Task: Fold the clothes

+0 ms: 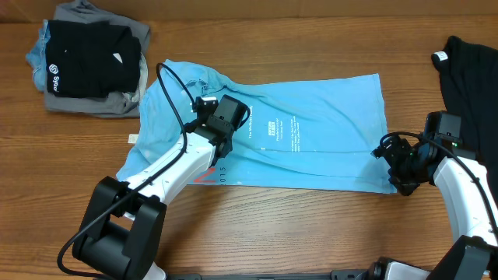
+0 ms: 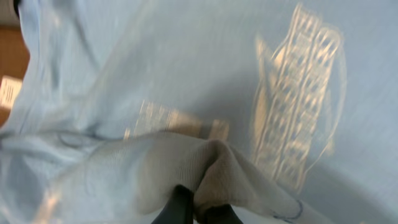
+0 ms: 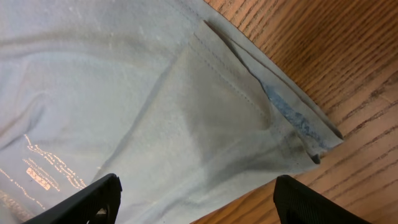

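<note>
Lying spread across the middle of the table [image 1: 296, 233], a light blue T-shirt [image 1: 327, 148] is shown in the overhead view, with white lettering [image 1: 280, 132] near its centre and its left part rumpled. The left gripper [image 1: 229, 120] is held low over the shirt just left of that lettering; its jaws are hidden under the wrist here. The right gripper [image 1: 395, 167] is over the shirt's near right corner, at the edge of the cloth. A pile of folded clothes [image 1: 89, 70], black on top, is kept at the far left corner of the table. A black garment [image 1: 471, 70] with a white tag [image 1: 440, 56] is laid by the far right corner, apart from the shirt.

In the left wrist view, the left gripper [image 2: 198, 213] is seen closed tight, and a raised ridge of the light blue T-shirt [image 2: 186, 68] is pinched between its dark fingertips [image 2: 179, 205]. The cloth is drawn up into a fold around the pinch. A pale printed block [image 2: 298, 93] is blurred to the right, and a strip of table [image 2: 11, 56] is visible at the upper left.

In the right wrist view, the right gripper [image 3: 199, 205] is seen spread wide, with one dark finger [image 3: 93, 199] at each lower side of the frame and nothing held. The hemmed corner [image 3: 305, 134] of the light blue T-shirt [image 3: 124, 93] is laid flat on the table [image 3: 336, 56] between and ahead of the fingers. Whether they touch the cloth cannot be told.
</note>
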You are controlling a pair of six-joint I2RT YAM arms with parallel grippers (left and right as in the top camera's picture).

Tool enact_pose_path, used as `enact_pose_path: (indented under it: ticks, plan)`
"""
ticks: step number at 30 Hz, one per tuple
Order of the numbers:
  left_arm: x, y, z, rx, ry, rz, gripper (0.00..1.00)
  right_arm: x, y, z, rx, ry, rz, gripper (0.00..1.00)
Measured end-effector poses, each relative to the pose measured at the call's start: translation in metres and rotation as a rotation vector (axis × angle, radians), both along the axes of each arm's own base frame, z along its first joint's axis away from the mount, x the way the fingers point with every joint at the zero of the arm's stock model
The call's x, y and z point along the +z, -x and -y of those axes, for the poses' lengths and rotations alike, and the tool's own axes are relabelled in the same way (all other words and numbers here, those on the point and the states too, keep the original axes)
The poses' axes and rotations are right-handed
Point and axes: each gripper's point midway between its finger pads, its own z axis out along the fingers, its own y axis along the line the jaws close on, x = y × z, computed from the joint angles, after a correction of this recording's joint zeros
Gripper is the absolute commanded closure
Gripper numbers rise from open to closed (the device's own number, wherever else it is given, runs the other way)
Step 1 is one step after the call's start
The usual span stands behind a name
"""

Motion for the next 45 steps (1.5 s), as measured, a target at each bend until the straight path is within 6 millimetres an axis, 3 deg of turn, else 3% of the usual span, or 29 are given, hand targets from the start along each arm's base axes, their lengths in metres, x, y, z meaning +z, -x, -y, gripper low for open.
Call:
enact_pose_path:
  ticks: [9,10,11,13,14,22,32,34,36,38,45]
  plan:
    - [0.014,-0.028,0.007,-0.007,0.024,0.13,0.94,-0.001,0.003,-0.001,0.018,0.001,-0.01,0.18]
    - [0.015,-0.032,0.007,-0.007,0.024,0.146,0.84,-0.001,0.004,-0.001,0.02,0.0,-0.012,0.18]
    - [0.016,-0.036,0.007,-0.008,0.023,0.159,0.67,-0.001,0.004,-0.001,0.021,0.0,-0.014,0.18]
    - [0.014,-0.042,0.004,0.001,0.022,0.173,0.12,-0.001,0.006,-0.002,0.024,-0.002,-0.021,0.18]
    - [0.012,-0.043,0.002,0.006,0.019,0.172,0.0,-0.001,0.007,-0.002,0.025,-0.003,-0.024,0.17]
    - [-0.009,-0.025,-0.022,0.013,-0.106,0.053,0.0,-0.001,0.006,-0.008,0.048,-0.002,-0.025,0.16]
    - [-0.015,0.027,-0.054,0.03,-0.254,-0.167,0.0,-0.001,0.001,-0.021,0.101,0.003,-0.007,0.13]
    - [-0.016,0.035,-0.053,0.031,-0.238,-0.201,0.04,-0.001,0.001,-0.021,0.102,0.004,-0.006,0.13]
    - [-0.02,0.042,-0.052,0.033,-0.206,-0.238,0.18,0.0,0.0,-0.021,0.102,0.004,-0.004,0.12]
    - [-0.022,0.044,-0.051,0.044,-0.174,-0.252,0.25,0.0,0.0,-0.021,0.102,0.004,-0.004,0.12]
    - [-0.025,0.032,-0.072,0.109,-0.111,-0.244,0.33,-0.001,0.003,-0.022,0.102,0.001,-0.015,0.12]
